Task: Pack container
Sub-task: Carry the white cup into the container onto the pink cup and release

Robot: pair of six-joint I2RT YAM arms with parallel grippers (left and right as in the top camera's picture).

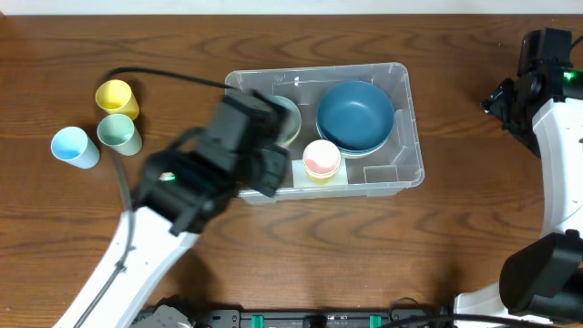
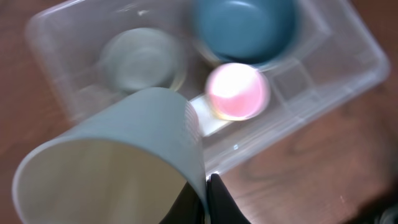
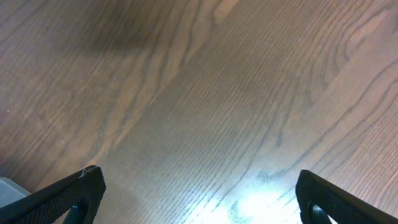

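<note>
Grips pale cup [image 2: 124, 155] by its rim in left tool [image 2: 208, 196], tilted, over near wall of container [image 2: 348, 74] at mid-bench [image 1: 474, 55]. Inside, blurred: pink cup [image 2: 236, 90], pale bowl [image 2: 140, 62], blue bowl [image 2: 245, 28]. Overhead, left end hidden under arm [image 1: 182, 182]. Well apart, right tool [image 3: 199, 194] spread wide above wood.

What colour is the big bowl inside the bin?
The bowl is dark blue, best seen overhead.
</note>
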